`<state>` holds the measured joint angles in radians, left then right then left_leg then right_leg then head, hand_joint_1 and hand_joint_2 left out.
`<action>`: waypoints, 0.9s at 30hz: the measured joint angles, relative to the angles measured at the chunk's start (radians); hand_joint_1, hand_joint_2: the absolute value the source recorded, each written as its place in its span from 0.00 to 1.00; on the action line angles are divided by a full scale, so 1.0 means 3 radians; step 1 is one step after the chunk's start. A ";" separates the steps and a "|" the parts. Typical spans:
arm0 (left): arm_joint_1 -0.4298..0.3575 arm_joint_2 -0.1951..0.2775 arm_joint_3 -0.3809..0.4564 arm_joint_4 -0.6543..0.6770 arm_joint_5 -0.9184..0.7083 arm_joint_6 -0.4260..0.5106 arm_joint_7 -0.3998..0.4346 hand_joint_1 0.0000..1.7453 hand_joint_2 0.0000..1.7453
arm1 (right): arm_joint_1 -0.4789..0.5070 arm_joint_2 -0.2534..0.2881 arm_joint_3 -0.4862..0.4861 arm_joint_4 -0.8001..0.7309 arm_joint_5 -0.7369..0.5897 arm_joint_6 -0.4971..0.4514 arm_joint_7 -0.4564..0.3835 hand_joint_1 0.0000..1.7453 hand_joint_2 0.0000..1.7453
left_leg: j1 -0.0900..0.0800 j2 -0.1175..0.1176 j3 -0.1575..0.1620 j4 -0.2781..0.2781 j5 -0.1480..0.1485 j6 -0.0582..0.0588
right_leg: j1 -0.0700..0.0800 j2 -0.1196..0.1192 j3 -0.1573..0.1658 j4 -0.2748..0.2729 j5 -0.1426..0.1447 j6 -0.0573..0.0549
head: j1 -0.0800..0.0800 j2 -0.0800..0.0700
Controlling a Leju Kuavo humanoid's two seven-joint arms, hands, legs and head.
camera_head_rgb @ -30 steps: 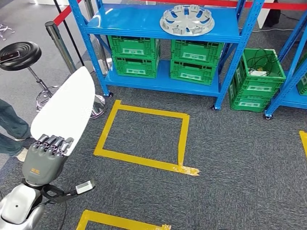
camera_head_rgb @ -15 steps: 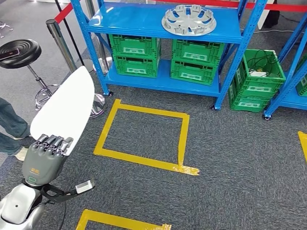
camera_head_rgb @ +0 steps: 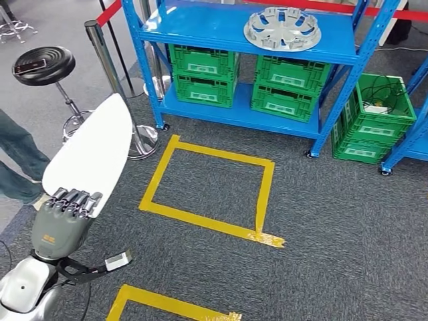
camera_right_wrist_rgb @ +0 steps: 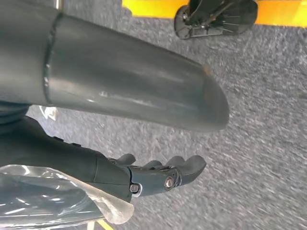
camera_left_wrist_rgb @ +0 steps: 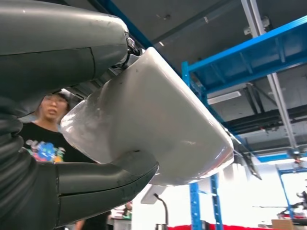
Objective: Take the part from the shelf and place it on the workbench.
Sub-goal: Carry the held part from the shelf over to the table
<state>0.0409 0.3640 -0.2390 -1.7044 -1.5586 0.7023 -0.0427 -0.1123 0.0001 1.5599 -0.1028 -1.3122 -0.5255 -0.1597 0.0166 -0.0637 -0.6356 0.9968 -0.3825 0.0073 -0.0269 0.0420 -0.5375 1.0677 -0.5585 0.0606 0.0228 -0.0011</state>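
Head view: left hand point(camera_head_rgb: 63, 217) grips white part point(camera_head_rgb: 91, 152) — stool point(camera_head_rgb: 44, 65) beside.

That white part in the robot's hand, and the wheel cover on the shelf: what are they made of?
The white part looks like glossy painted plastic: smooth, with soft highlights. The wheel cover looks like silver-grey plastic with a matte sheen, though it could be metal.

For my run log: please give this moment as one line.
left robot hand: holds white part | right robot hand: open, over carpet | workbench: unseen
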 joint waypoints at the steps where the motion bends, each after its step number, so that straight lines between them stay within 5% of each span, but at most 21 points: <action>1: -0.0001 0.0002 -0.0002 0.0000 -0.0001 0.0000 -0.0001 1.00 1.00 | -0.0002 -0.0001 0.0000 -0.0001 0.0005 -0.0002 0.0000 0.00 0.00 | -0.0001 -0.0030 -0.0019 0.0024 0.0001 -0.0026 | -0.0004 0.0058 0.0067 -0.0136 0.0036 -0.0014 | -0.0001 0.0000; 3: -0.0002 0.0007 -0.0004 -0.0002 -0.0006 0.0001 -0.0002 1.00 1.00 | 0.0000 0.0000 0.0000 -0.0003 0.0010 -0.0006 0.0001 0.00 0.00 | -0.0005 -0.0088 -0.0044 0.0041 0.0018 -0.0074 | 0.0008 0.0095 0.0093 -0.0187 0.0030 -0.0063 | -0.0004 0.0000; 6: 0.0010 0.0025 -0.0005 -0.0005 -0.0011 0.0001 0.0002 1.00 1.00 | 0.0004 -0.0001 0.0000 -0.0004 0.0008 -0.0018 0.0003 0.00 0.00 | 0.0002 -0.0082 -0.0088 0.0095 -0.0002 -0.0120 | 0.0003 -0.0033 0.0101 -0.0182 0.0067 -0.0146 | -0.0016 0.0000; 10: 0.0014 0.0043 -0.0005 -0.0007 -0.0012 0.0000 0.0014 1.00 1.00 | 0.0015 -0.0003 0.0000 -0.0004 0.0005 -0.0030 0.0000 0.00 0.00 | -0.0006 0.0160 -0.0379 0.0878 -0.0462 -0.0142 | 0.0023 -0.0218 0.0081 -0.0183 0.0098 -0.0196 | -0.0049 0.0000; 12: 0.0022 0.0043 -0.0006 -0.0008 -0.0012 0.0000 0.0018 1.00 1.00 | 0.0023 -0.0003 0.0000 -0.0004 0.0003 -0.0031 0.0001 0.00 0.00 | -0.0005 0.0177 -0.0395 0.1043 -0.0511 -0.0137 | 0.0027 -0.0312 0.0075 -0.0182 0.0097 -0.0195 | -0.0050 0.0000; 14: 0.0023 0.0046 -0.0006 -0.0008 -0.0012 0.0000 0.0020 1.00 1.00 | 0.0018 -0.0002 0.0000 -0.0005 0.0004 -0.0032 0.0001 0.00 0.00 | -0.0010 0.0230 -0.0168 0.0693 -0.0345 -0.0115 | 0.0029 -0.0394 0.0085 -0.0182 0.0088 -0.0186 | -0.0050 0.0000; 16: 0.0017 0.0051 -0.0006 -0.0009 -0.0013 0.0000 0.0022 1.00 1.00 | 0.0009 -0.0002 0.0000 -0.0006 0.0005 -0.0034 0.0001 0.00 0.00 | -0.0046 0.0393 0.0076 0.0263 -0.0233 -0.0077 | 0.0044 -0.0462 0.0099 -0.0181 0.0070 -0.0159 | -0.0051 0.0000; 18: 0.0013 0.0054 -0.0005 -0.0011 -0.0013 0.0000 0.0027 1.00 1.00 | 0.0005 -0.0002 0.0000 -0.0006 0.0006 -0.0038 0.0003 0.00 0.00 | -0.0080 0.0470 0.0137 0.0119 -0.0239 -0.0040 | 0.0063 -0.0527 0.0110 -0.0187 0.0055 -0.0125 | -0.0050 0.0000; 20: 0.0020 0.0056 -0.0004 -0.0014 -0.0013 0.0001 0.0036 1.00 1.00 | -0.0001 -0.0002 0.0000 -0.0006 0.0009 -0.0043 0.0007 0.00 0.00 | -0.0075 0.0394 0.0123 0.0102 -0.0229 -0.0004 | 0.0064 -0.0576 0.0121 -0.0198 0.0039 -0.0091 | -0.0051 0.0000; 22: 0.0020 0.0060 -0.0003 -0.0019 -0.0013 0.0001 0.0050 1.00 1.00 | -0.0011 -0.0002 0.0000 -0.0006 0.0019 -0.0049 0.0010 0.00 0.00 | -0.0058 0.0319 0.0123 0.0080 -0.0212 0.0039 | 0.0054 -0.0447 0.0081 -0.0097 -0.0053 -0.0063 | -0.0049 0.0000; 24: 0.0021 0.0062 0.0000 -0.0027 -0.0014 0.0001 0.0069 1.00 1.00 | -0.0011 0.0000 0.0000 -0.0007 0.0043 -0.0059 0.0014 0.00 0.00 | -0.0052 0.0241 0.0116 0.0071 -0.0198 0.0071 | 0.0050 -0.0233 -0.0096 0.0284 -0.0258 -0.0057 | -0.0043 0.0000; 26: 0.0046 0.0064 0.0009 -0.0035 -0.0012 0.0001 0.0083 1.00 1.00 | 0.0000 0.0004 0.0000 -0.0010 0.0082 -0.0077 0.0025 0.00 0.00 | -0.0061 0.0153 0.0106 0.0073 -0.0193 0.0084 | 0.0055 -0.0153 -0.0326 0.0723 -0.0411 -0.0065 | -0.0041 0.0000; 27: 0.0066 0.0068 0.0019 -0.0041 -0.0006 0.0001 0.0087 1.00 1.00 | 0.0003 0.0008 0.0000 -0.0010 0.0106 -0.0091 0.0032 0.00 0.00 | -0.0067 0.0107 0.0105 0.0074 -0.0192 0.0086 | 0.0058 -0.0145 -0.0387 0.0810 -0.0401 -0.0073 | -0.0042 0.0000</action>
<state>0.0607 0.3844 -0.2333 -1.7168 -1.5603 0.7027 -0.0165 -0.1114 0.0026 1.5599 -0.1060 -1.2804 -0.5529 -0.1501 -0.0036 -0.0316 -0.6041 1.0189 -0.4399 0.0329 -0.0094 -0.0014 -0.6535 1.3107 -0.6789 0.0386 0.0103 -0.0011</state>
